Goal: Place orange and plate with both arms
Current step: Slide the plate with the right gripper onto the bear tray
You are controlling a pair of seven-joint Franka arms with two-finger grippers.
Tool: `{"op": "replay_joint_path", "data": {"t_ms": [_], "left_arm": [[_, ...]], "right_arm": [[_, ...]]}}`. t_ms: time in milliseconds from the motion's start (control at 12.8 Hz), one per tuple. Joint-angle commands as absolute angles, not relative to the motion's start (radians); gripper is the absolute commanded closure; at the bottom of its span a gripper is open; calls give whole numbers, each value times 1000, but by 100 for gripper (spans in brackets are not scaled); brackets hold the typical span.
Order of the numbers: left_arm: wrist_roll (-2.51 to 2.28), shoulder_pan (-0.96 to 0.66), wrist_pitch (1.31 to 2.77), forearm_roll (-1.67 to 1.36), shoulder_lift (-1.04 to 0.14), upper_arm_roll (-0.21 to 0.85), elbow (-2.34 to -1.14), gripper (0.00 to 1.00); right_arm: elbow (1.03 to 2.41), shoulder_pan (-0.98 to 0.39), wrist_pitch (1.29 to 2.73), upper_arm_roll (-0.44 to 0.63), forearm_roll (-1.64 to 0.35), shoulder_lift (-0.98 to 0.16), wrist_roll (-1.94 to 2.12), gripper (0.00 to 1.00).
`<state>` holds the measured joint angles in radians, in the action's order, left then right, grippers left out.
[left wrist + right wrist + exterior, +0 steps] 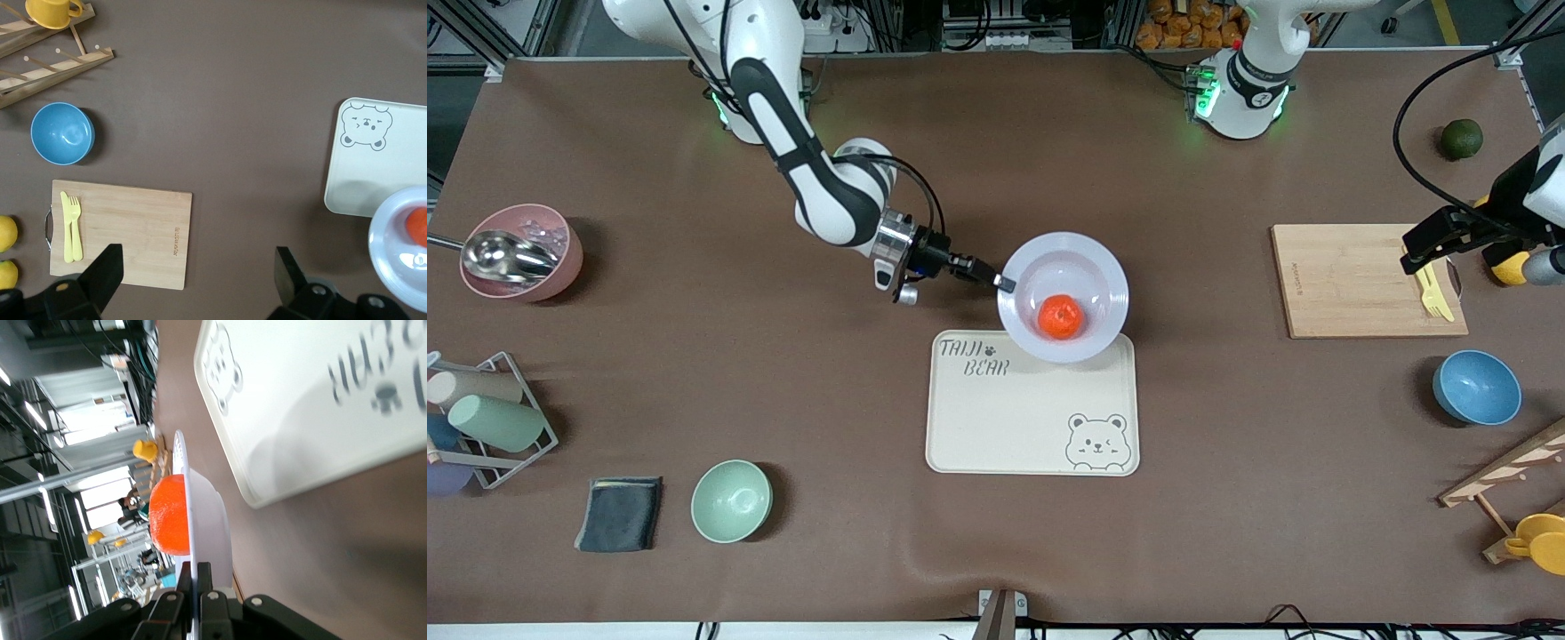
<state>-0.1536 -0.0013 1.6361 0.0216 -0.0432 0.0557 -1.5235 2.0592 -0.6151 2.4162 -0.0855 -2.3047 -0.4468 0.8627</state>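
So the right gripper [1003, 284] is clenched tight on the rim of the round glossy white plate [1089, 265], fingers pinching the edge on the side toward the right arm's base, and the plate's up in the air, partly over the farther edge of the cream rectangular bear tray [1033, 404]. The small bright orange-red orange [1060, 316] sits in the plate's well, a bit off-centre toward the tray, away from the claw. Step in hand looks like carrying plate + fruit over and setting it on the tray imo. To do it well: keep the plate level bc the orange is loose and will roll, go slow, lower till the base lands flat inside the tray rim, only then let go. A one-edge pinch means the plate can sag at the free side, so no jerks. Stuff around: well off toward the right arm's end there's a pink bowl with a metal scoop [520, 252], a wire rack of cups [487, 420], a dark folded cloth [619, 513] and a mint green bowl [731, 500], none in the way. Toward the left arm's end, a wooden cutting board [1352, 280] w/ a yellow plastic fork [1432, 291] and a blue bowl [1476, 387]. The left gripper [197, 270] waits over that board, jaws wide apart, holding nothing.
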Motion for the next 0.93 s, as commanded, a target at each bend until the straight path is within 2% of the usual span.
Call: {"op": "replay_joint_path", "data": {"t_ms": [0,311,857], "left_arm": [[-132,0,1646,15,-32,55,-1539,0],[-132,0,1647,15,-32,57,-1539,0],[-132,0,1646,12,-34,57,-1539,0]], "right_arm": [[1944,-566,2424,-97,-2270,-541,859,100],[1812,-526,2482,-95,-2225,-650,861,100],[1775,-495,2482,-86,-2157,-710,877,100]]}}
